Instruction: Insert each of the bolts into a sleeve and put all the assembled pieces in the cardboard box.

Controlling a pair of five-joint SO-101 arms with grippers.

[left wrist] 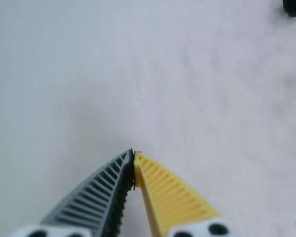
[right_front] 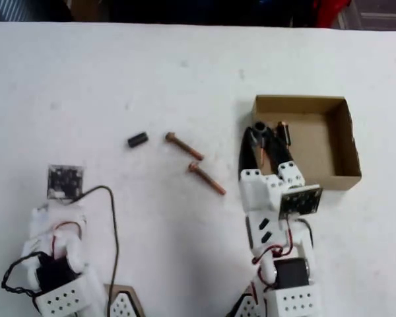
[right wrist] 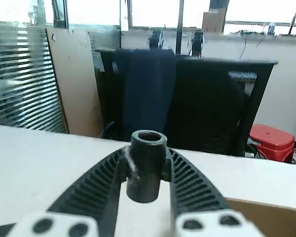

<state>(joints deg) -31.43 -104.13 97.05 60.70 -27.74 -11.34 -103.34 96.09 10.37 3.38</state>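
Two copper bolts (right_front: 183, 146) (right_front: 206, 178) lie loose on the white table, with a black sleeve (right_front: 138, 140) (left wrist: 293, 6) just to their left. My right gripper (right_front: 259, 137) (right wrist: 147, 173) is at the near-left corner of the cardboard box (right_front: 340, 142) (right wrist: 266, 217), shut on a second black sleeve (right_front: 259, 127) (right wrist: 147, 165) held upright with its open end up. A bolt in a dark sleeve (right_front: 284, 132) lies inside the box. My left gripper (left wrist: 133, 157) is shut with nothing in it, just over bare table at the near left.
The left arm's base and black cable (right_front: 112, 224) sit at the near-left edge. Beyond the table's far edge stand dark chairs (right wrist: 177, 94). Open white table (right_front: 119, 79) stretches between the arms and to the far side.
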